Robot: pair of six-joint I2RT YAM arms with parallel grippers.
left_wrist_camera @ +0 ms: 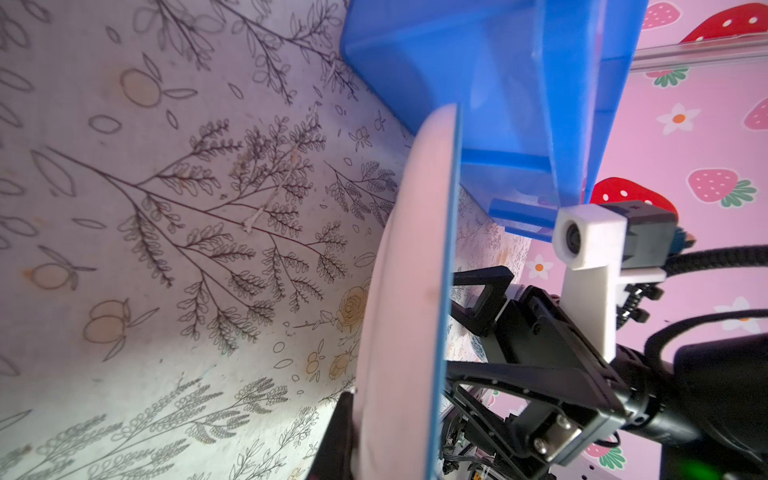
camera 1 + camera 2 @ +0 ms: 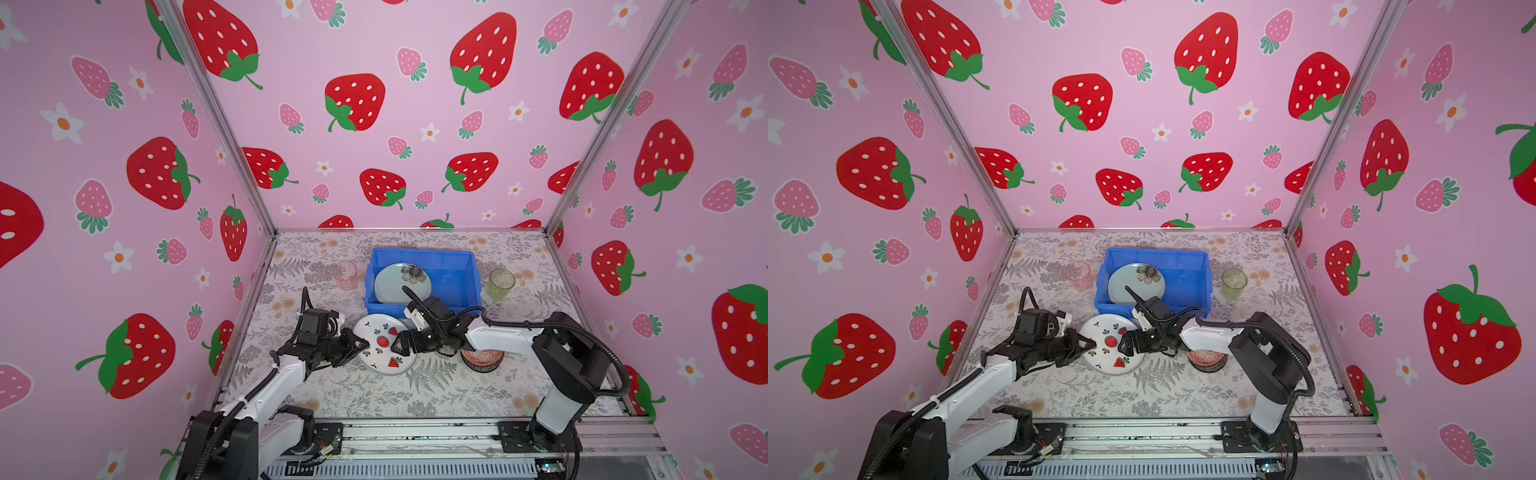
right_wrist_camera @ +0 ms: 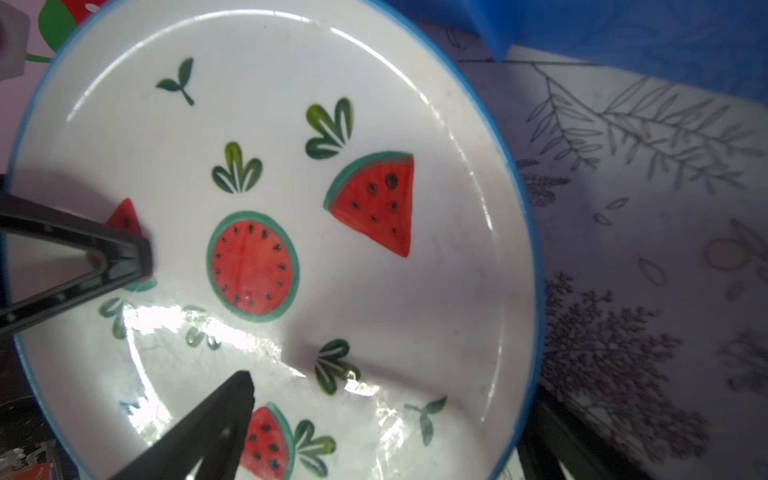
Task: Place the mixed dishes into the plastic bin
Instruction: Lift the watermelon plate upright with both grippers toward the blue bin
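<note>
The watermelon plate [image 2: 384, 347] is held at a tilt above the flowered surface [image 2: 436, 395], just in front of the blue bin [image 2: 440, 259] and outside it. The left tool [image 2: 362, 343] pinches the plate's left rim: the right wrist view shows one of its fingers [image 3: 104, 257] pressed on the painted face, and the left wrist view shows the rim edge-on in its grip. The right tool [image 2: 400, 341] stands spread wide at the opposite edge, one finger above the face and the other past the rim, gripping nothing. Inside the bin the mint-green plate [image 2: 399, 282] leans against the left wall. The pink tumbler [image 2: 345, 276] stands upright just left of the bin and the green tumbler [image 2: 500, 284] just right of it. The orange-red bowl [image 2: 482, 359] sits partly hidden beneath the right arm
</note>
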